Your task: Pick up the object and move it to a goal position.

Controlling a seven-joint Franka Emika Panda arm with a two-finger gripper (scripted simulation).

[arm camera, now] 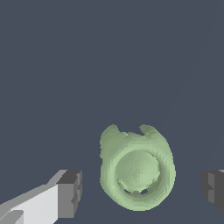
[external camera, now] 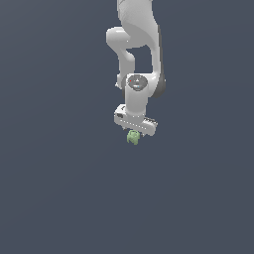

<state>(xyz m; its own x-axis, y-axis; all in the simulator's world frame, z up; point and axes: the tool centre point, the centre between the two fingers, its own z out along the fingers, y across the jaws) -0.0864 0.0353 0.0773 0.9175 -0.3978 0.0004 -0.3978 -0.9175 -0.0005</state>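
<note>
object [arm camera: 137, 169] between jaws, sides clear | jaws open | contact with floor unclear

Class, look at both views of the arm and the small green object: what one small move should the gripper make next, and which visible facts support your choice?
Probably lower the open jaws further around the object. In the wrist view the pale-green object lies between the two fingertips, with a gap on each side, so the gripper is open and not yet gripping. In the exterior view the gripper sits right over the object, so alignment looks done.
</note>
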